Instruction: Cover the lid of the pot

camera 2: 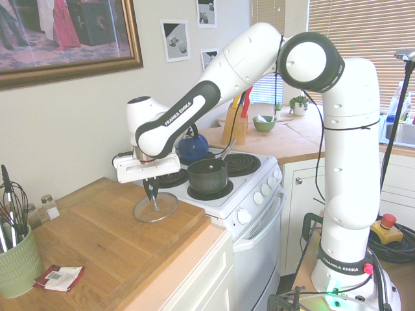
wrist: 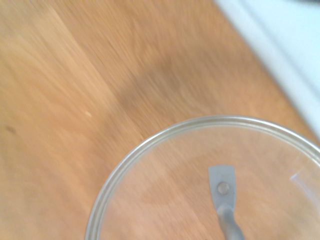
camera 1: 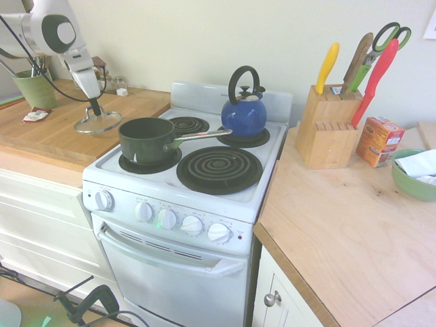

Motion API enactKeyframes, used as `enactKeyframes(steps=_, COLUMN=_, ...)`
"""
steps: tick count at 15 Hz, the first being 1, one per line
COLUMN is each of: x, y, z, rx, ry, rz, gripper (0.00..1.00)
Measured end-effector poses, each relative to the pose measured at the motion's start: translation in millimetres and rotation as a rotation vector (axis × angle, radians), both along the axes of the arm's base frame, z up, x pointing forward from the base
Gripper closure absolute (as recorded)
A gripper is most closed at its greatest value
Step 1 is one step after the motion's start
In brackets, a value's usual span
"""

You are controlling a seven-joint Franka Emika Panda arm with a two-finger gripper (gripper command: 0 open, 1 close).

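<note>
The round glass lid [camera 1: 97, 122] with a silver rim is on or just above the wooden counter left of the stove; I cannot tell whether it touches the wood. My gripper [camera 1: 95, 107] points straight down over its centre and is shut on the lid's knob. From the other side, the gripper [camera 2: 154, 192] and lid [camera 2: 155, 208] sit near the counter's stove-side edge. The wrist view shows the lid's [wrist: 165, 190] clear glass with wood grain beneath. The dark green pot [camera 1: 146, 139] stands uncovered on the front left burner, its silver handle [camera 1: 201, 135] pointing right. It also shows as the pot [camera 2: 207, 175] just beyond the lid.
A blue kettle [camera 1: 244, 112] sits on the back right burner. A green utensil cup [camera 1: 35, 88] and small shakers [camera 1: 117, 85] stand at the back of the left counter, a red packet [camera 2: 59, 277] nearer its front. A knife block [camera 1: 327, 126], orange box [camera 1: 379, 141] and green bowl [camera 1: 412, 177] are to the right.
</note>
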State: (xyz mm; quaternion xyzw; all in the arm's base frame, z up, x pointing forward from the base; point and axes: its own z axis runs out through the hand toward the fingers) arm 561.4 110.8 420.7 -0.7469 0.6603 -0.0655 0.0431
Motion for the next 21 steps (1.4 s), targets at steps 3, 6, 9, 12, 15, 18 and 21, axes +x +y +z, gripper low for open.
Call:
enactKeyframes(steps=3, x=-9.3, y=-25.3, z=56.3, rx=0.023, ry=-0.044, rz=-0.015, gripper=1.0)
enactKeyframes(steps=6, x=-11.5, y=-75.3, z=87.2, rx=0.056, ry=-0.067, rz=-0.066, gripper=1.0)
enactKeyframes(steps=9, x=-10.1, y=-136.5, z=93.6, rx=0.089, ry=-0.072, rz=-0.133, gripper=1.0)
enactKeyframes(steps=12, x=-17.5, y=-197.9, z=90.3, rx=0.107, ry=-0.064, rz=-0.196, gripper=1.0)
enactKeyframes(steps=15, x=-32.8, y=-245.1, z=73.0, rx=0.116, ry=-0.037, rz=-0.236, gripper=1.0)
enactKeyframes(steps=18, x=-43.5, y=-253.6, z=58.6, rx=0.129, ry=-0.011, rz=-0.237, gripper=1.0)
enactKeyframes(steps=21, x=-54.5, y=-252.0, z=52.9, rx=0.134, ry=0.001, rz=-0.24, gripper=1.0)
